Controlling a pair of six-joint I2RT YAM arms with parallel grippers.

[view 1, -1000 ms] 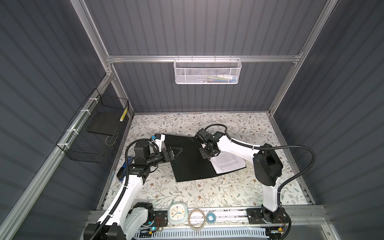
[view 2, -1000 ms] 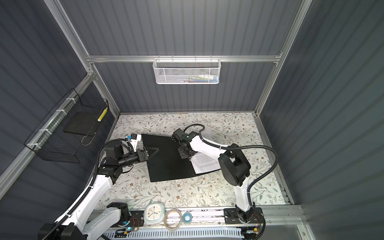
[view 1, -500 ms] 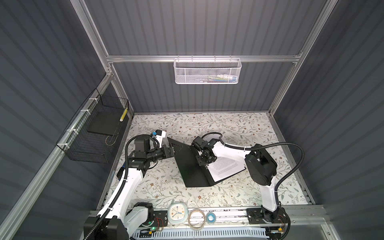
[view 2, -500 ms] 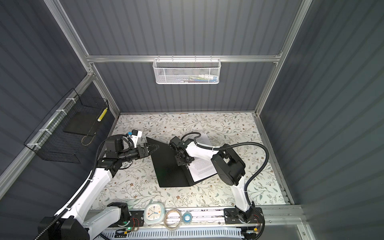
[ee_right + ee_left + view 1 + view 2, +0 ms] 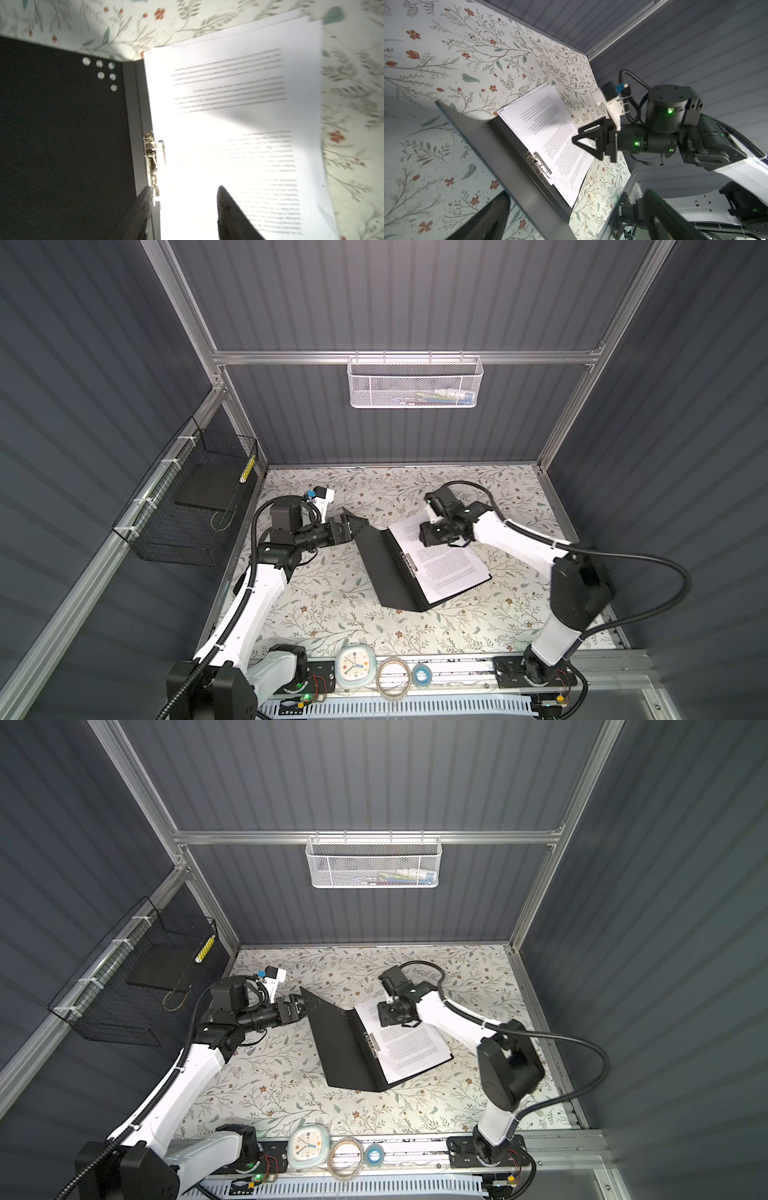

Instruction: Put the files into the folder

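Print on the files [image 5: 239, 99] a blurred smear in the right wrist view; mesh basket [image 5: 374, 385] contents far too small.

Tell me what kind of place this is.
Likely a robot lab cell, not an office: an aluminium frame with grey walls boxes in a floral table, a left arm and right arm stand on a rail at its front, and a white basket and black basket hang on the walls.

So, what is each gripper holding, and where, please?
Nothing gripped: the left gripper, open, straddles the raised corner of the folder; the right gripper hangs open over the files.
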